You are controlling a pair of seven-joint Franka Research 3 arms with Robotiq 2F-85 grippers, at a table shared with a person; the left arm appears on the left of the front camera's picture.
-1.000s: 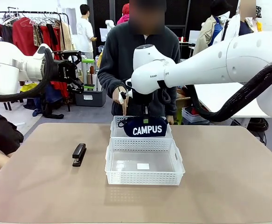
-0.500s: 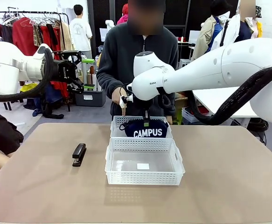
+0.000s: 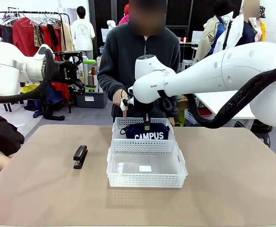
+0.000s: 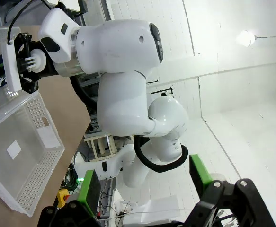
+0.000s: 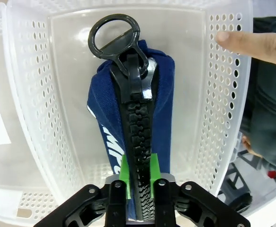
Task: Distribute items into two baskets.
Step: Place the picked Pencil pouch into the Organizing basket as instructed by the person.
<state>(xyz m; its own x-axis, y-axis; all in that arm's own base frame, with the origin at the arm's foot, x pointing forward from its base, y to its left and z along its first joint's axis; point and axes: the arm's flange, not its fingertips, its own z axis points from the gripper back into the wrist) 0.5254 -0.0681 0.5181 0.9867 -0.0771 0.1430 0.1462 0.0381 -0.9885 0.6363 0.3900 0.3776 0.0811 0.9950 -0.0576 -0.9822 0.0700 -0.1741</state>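
My right gripper point(image 5: 138, 177) pinches the navy blue soft zip pouch point(image 5: 100, 113) by its zip ridge, inside the far translucent-white lattice basket point(image 5: 223, 94); I judge it light and floppy; left gripper point(image 4: 145, 182) gapes open.

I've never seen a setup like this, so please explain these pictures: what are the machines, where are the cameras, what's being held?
Two white robot arms work at a table, facing a person. The wide picture looks across the table; the other two come from cameras on each wrist. The right gripper is shut on the zip of a navy CAMPUS pouch, hanging in the far basket, with the person's hand by its rim. The left gripper hangs open. A black stapler lies left of the near basket.
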